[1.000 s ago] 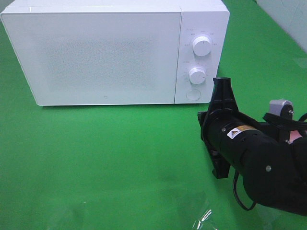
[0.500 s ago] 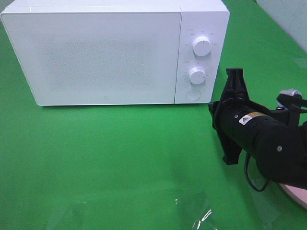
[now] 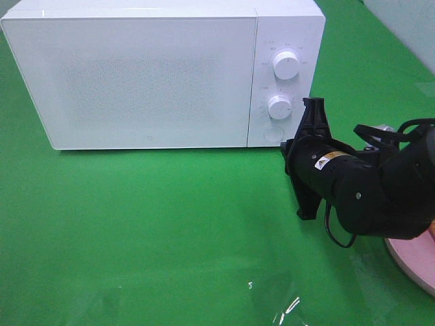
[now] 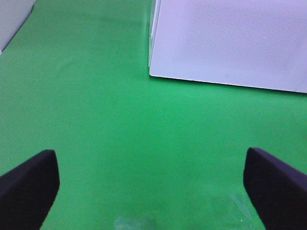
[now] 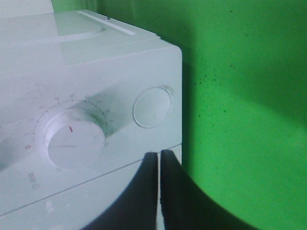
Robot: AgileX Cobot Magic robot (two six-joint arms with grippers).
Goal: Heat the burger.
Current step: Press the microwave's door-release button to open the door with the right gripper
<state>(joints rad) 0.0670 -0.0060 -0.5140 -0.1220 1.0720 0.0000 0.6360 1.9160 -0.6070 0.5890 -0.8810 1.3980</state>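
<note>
The burger's edge shows on the pink plate at the right edge of the head view. A white microwave [image 3: 136,75] stands at the back with its door closed. My right gripper [image 3: 314,103] is shut with nothing in it, and its tips point at the lower right corner of the control panel, just right of the round door button [image 3: 274,134]. In the right wrist view the shut tips [image 5: 159,154] sit close below that button [image 5: 152,107] and beside the lower knob [image 5: 74,138]. In the left wrist view my left gripper [image 4: 153,191] stands wide open over bare green cloth, holding nothing.
Two white knobs [image 3: 286,64] sit one above the other on the microwave's panel. The rim of a pink plate [image 3: 414,261] shows at the right edge, partly behind my right arm. A clear plastic sheet [image 3: 285,309] glints at the front. Green cloth covers the table.
My right arm swung out to the right, then came back left toward the microwave's panel, uncovering the pink plate's edge. Both grippers kept their state.
</note>
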